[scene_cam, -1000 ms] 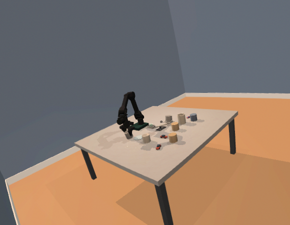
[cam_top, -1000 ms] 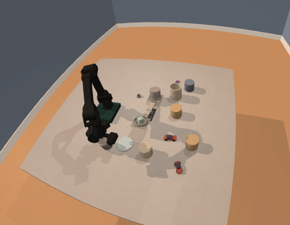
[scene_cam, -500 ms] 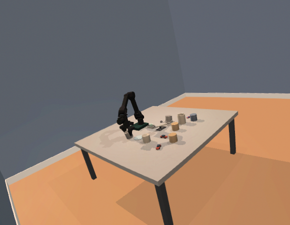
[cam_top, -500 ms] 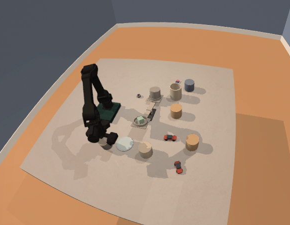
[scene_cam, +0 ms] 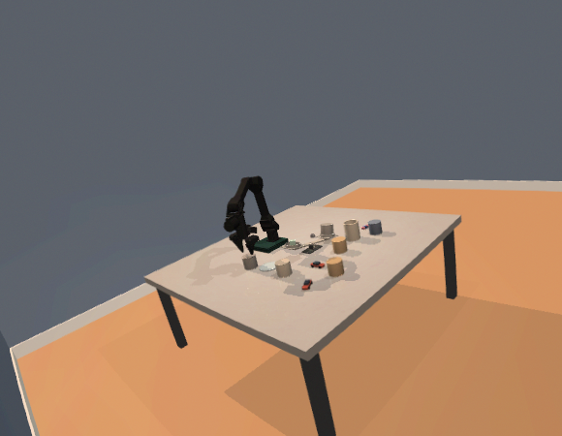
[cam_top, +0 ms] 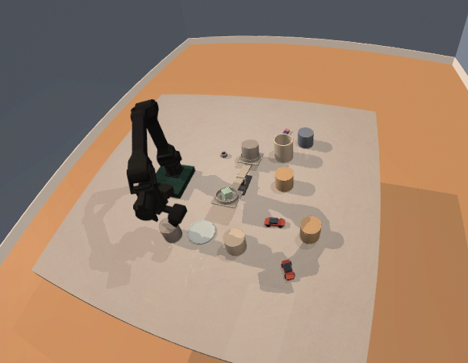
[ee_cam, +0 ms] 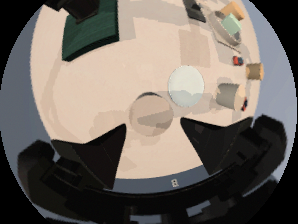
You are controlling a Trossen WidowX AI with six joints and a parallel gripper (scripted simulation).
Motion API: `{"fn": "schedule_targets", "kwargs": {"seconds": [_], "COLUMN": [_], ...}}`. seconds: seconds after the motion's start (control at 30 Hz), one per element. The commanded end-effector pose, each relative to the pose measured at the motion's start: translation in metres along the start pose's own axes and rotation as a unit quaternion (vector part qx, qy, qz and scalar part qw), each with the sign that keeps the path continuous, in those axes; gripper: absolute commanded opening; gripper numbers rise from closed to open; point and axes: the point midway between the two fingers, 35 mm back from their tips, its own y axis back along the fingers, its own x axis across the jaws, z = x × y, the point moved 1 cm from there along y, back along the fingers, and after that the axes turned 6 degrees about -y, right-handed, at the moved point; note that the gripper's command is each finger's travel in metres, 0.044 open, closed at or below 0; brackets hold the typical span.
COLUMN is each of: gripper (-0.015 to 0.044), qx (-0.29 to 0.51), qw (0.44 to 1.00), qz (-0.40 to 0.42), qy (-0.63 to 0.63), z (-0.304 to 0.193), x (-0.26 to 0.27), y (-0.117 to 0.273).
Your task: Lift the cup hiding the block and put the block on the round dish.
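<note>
The lifted grey-brown cup [cam_top: 170,232] [scene_cam: 250,263] [ee_cam: 151,111] stands on the table to the left of the round pale dish [cam_top: 202,232] [scene_cam: 266,266] [ee_cam: 186,86]. My gripper [cam_top: 166,219] [scene_cam: 247,252] [ee_cam: 153,123] is open just above that cup, its fingers clear of it on either side. The green block [cam_top: 227,194] [ee_cam: 231,24] lies uncovered in the near pan of the balance [cam_top: 243,173]. The other grey-brown cup [cam_top: 250,150] [scene_cam: 327,230] stands on the far pan. The dish holds nothing.
A beige cylinder [cam_top: 235,242] [scene_cam: 283,267] [ee_cam: 229,96] stands right of the dish. Two orange cylinders [cam_top: 284,179] [cam_top: 311,230], two red cars [cam_top: 274,222] [cam_top: 288,269], a tall beige cup [cam_top: 283,149] and a blue-grey cylinder [cam_top: 305,138] stand farther right. A small dark ring [cam_top: 223,154] lies left of the far pan.
</note>
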Motion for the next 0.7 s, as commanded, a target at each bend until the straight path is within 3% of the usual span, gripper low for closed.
{"fn": "schedule_targets", "kwargs": {"seconds": [0.0,0.07,0.23,0.67], "gripper": [0.0309,0.0260,0.0260,0.0260], "qx": [0.013,0.018,0.014,-0.007], "qw": [1.000,0.999,0.997,0.965], "qz": [-0.019,-0.027,-0.028,-0.014], "qy": [-0.006,-0.018,-0.066,-0.263], "z": [0.000,0.003,0.021,0.127], "x": [-0.013,-0.023,-0.046,-0.124], "y": [0.008,0.012,0.018,0.044]}}
